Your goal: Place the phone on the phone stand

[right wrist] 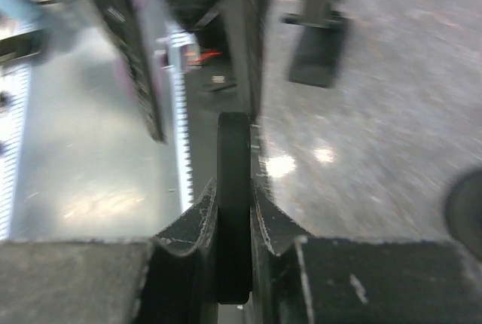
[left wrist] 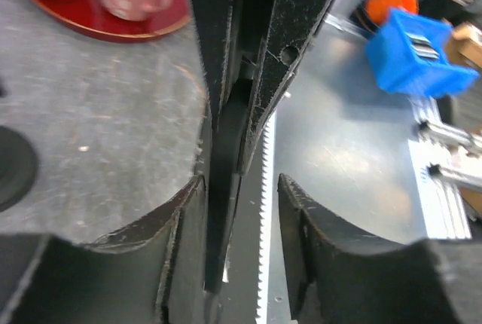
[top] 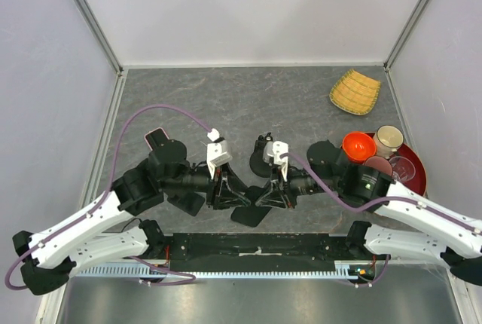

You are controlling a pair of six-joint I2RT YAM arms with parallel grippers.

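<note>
The phone [top: 251, 213] is a thin black slab held on edge near the table's front edge, between my two grippers. My right gripper [top: 263, 197] is shut on it; in the right wrist view the phone [right wrist: 233, 139] is pinched between both fingers of the gripper [right wrist: 233, 188]. My left gripper [top: 235, 197] faces it from the left. In the left wrist view its jaws [left wrist: 241, 188] stand open around the phone [left wrist: 224, 151], which lies against the left finger with a gap to the right one. The phone stand [top: 262, 160], black with a round base, stands just behind the grippers.
A red tray [top: 419, 181] at the right holds an orange bowl [top: 358, 145] and cups. A woven yellow dish [top: 355, 91] lies at the back right. A dark flat object with a pink rim [top: 157, 138] lies at the left. The metal rail [top: 256, 252] runs along the front.
</note>
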